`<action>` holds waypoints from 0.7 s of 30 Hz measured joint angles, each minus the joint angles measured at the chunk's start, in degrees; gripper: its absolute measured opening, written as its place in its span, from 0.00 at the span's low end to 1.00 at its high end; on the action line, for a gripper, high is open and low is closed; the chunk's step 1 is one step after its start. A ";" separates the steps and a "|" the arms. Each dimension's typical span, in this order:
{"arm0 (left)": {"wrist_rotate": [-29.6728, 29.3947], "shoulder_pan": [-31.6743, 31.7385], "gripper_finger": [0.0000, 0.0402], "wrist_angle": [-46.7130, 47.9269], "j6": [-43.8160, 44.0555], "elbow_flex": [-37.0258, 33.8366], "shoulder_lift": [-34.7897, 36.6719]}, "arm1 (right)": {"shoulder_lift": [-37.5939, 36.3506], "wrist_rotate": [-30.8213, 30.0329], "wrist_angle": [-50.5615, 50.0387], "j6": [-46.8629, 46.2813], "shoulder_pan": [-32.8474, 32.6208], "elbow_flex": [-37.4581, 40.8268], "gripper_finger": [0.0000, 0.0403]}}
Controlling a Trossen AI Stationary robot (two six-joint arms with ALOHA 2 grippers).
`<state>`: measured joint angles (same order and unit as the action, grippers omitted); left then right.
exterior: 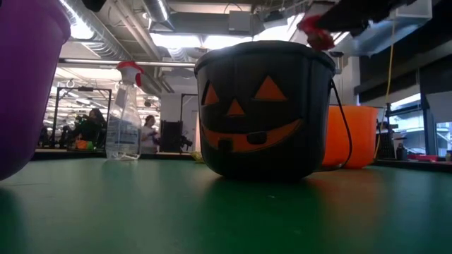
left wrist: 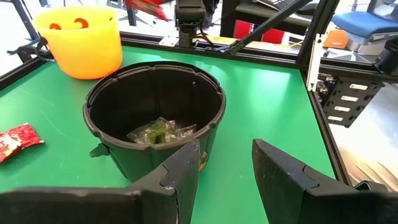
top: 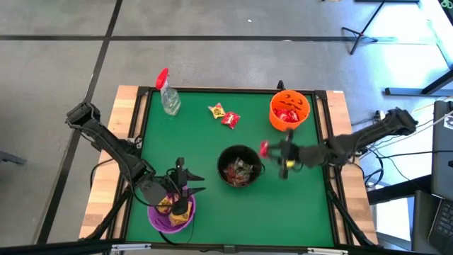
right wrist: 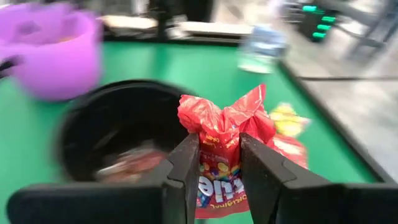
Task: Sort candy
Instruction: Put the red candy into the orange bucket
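Your right gripper (top: 272, 150), jaws pinching a red candy (right wrist: 219, 134), hangs between black bucket (top: 239, 166) and orange bucket (top: 290, 108).

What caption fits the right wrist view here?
Right gripper shut on a red candy packet, with the black bucket and the purple bowl beyond on the green table.

A green-topped table (top: 304, 205) with a pale wooden border is seen. A black pumpkin-face bucket (top: 239, 166) stands near its centre, an orange bucket (top: 291, 108) at the far right, a purple bucket (top: 170, 212) at the near left. A clear spray bottle (top: 168, 94) lies far left. Two candy packets (top: 224, 115), one yellow and one red, lie just beside each other between bottle and orange bucket.
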<state>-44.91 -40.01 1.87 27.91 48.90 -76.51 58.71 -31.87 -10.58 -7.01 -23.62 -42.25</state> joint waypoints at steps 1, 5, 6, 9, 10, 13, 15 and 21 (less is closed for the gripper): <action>0.01 0.00 0.34 0.00 -0.01 0.00 0.00 | -1.82 -0.44 -0.12 0.04 2.03 0.87 0.25; 0.01 0.00 0.34 0.02 -0.01 0.00 0.00 | -8.63 -0.68 -0.30 -0.04 10.79 4.51 0.25; 0.00 0.00 0.34 0.02 -0.01 0.00 0.00 | -10.00 -0.68 -0.22 -0.08 13.22 5.34 0.25; 0.01 0.00 0.34 0.02 -0.03 0.00 0.00 | -13.27 -0.68 -0.83 -0.78 20.84 7.60 0.25; 0.01 0.00 0.34 0.02 -0.03 0.00 0.00 | -13.95 -0.98 -1.67 -1.99 23.38 7.94 0.25; -0.01 0.00 0.34 0.11 -0.03 0.00 0.00 | -14.47 -3.55 -6.52 -8.26 31.15 8.18 0.25; -0.01 0.00 0.34 0.24 -0.06 0.00 0.00 | -14.30 -3.46 -9.19 -10.63 36.07 8.24 0.25; -0.01 0.00 0.34 0.24 -0.08 0.00 0.00 | -12.89 4.04 -11.84 -11.34 47.15 8.25 0.25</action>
<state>-44.93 -40.01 2.11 27.83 48.90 -76.51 45.83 -27.83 -22.42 -18.35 23.53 -34.00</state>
